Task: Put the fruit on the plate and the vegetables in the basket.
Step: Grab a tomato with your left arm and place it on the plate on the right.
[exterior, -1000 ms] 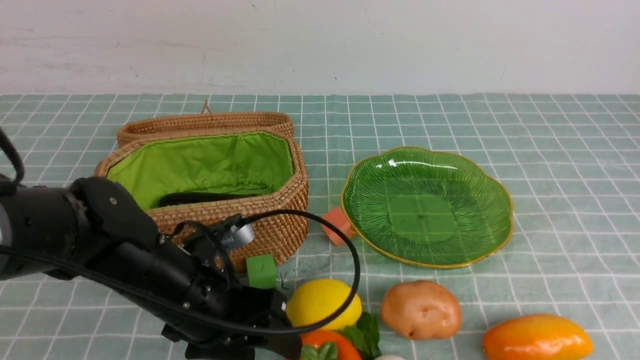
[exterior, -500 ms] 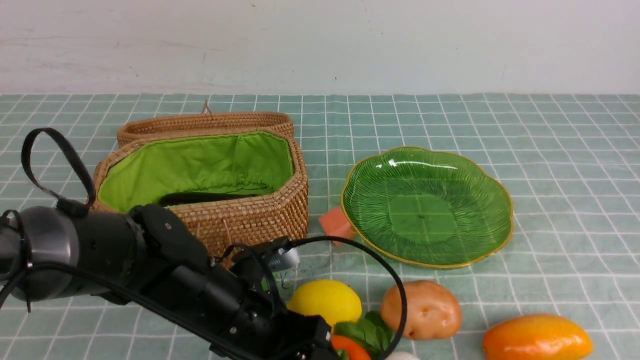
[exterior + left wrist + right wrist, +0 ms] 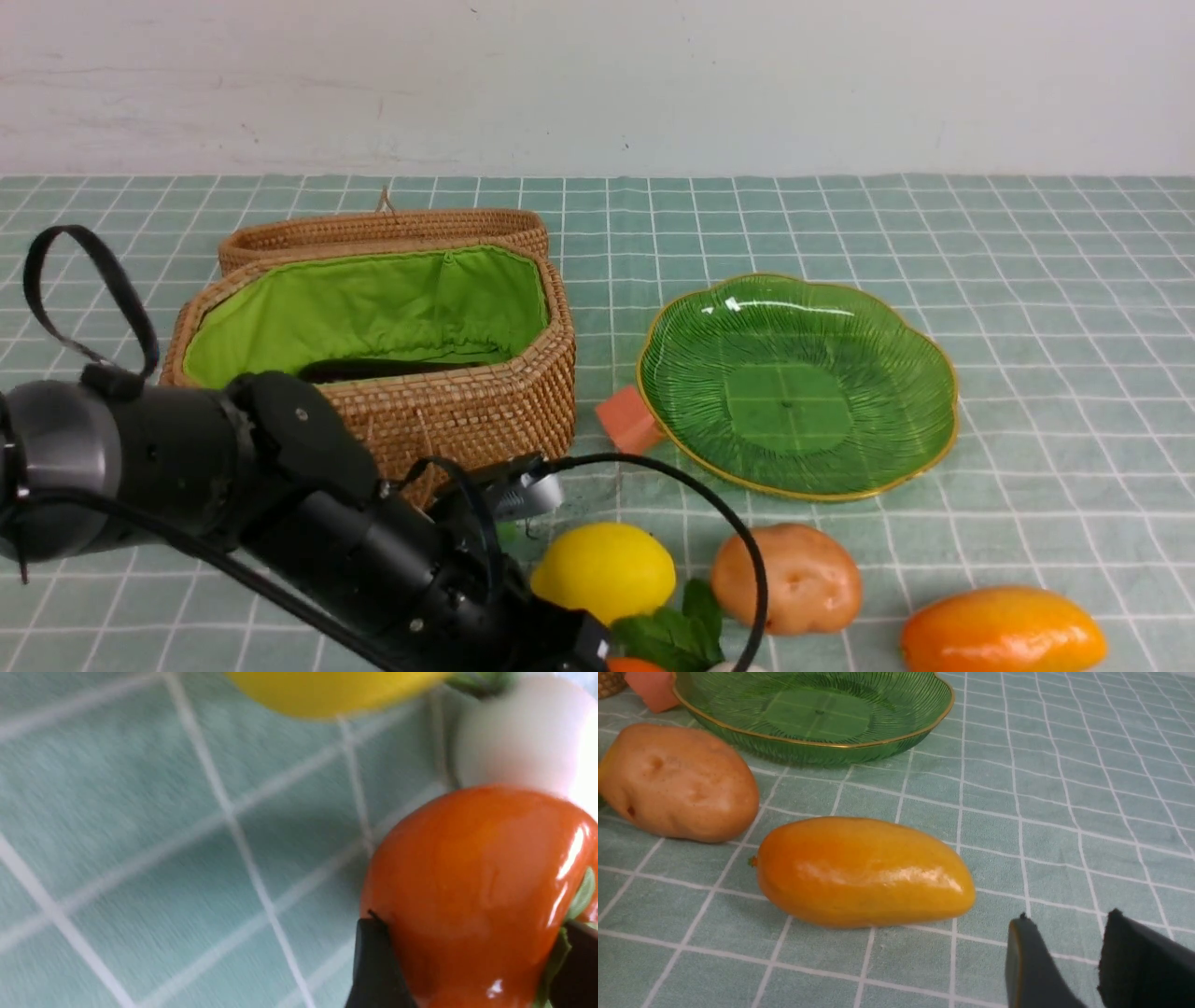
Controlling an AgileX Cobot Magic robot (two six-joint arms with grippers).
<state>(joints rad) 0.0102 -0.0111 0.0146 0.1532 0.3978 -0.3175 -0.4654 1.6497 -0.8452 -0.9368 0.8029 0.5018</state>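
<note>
Left wrist view: left gripper, jaws astride the persimmon; firm hold we could not tell; persimmon lay at near edge, just beside lemon; plate farther, rightward; we judged a centred squeeze before lifting best; right gripper narrow, empty.

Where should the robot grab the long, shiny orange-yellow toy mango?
Probably across its thick middle, coming down from above. The long, shiny orange-yellow toy mango lies flat on its side on the checked cloth, touching nothing else. Its ends taper, so fingers there could slip off.
</note>
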